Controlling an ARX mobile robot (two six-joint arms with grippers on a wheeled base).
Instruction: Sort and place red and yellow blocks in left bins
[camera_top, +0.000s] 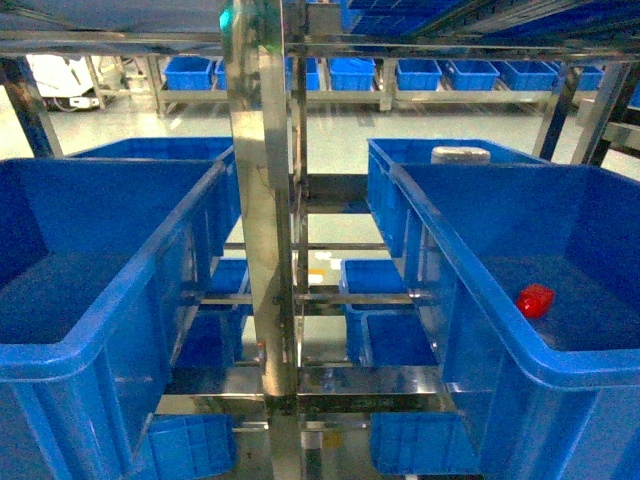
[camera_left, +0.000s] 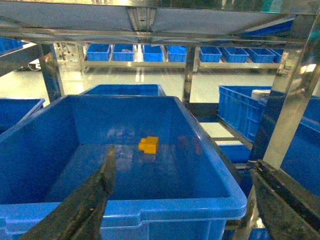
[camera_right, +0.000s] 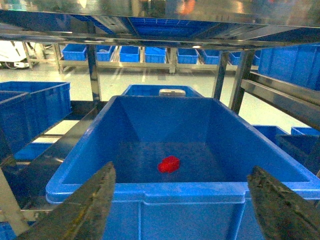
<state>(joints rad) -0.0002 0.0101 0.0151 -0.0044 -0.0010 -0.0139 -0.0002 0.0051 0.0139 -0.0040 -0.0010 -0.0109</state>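
You're looking at abt half done: yellow block (camera_left: 149, 144) is sitting in the left bin (camera_left: 150, 207), red block (camera_right: 169, 164) is still lying in the right crate (camera_right: 175, 192). Left gripper (camera_left: 182, 200) and right gripper (camera_right: 182, 200) are both hanging w/ fingers apart, holding nothing.

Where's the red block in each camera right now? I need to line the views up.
Head: the red block lies on the floor of the right blue crate, lower right of the picture.
Left wrist: not in view; this camera shows a crate holding the yellow block.
Right wrist: red block at picture centre, on the crate floor.
Shared landmark: the row of small blue bins on the far shelf.
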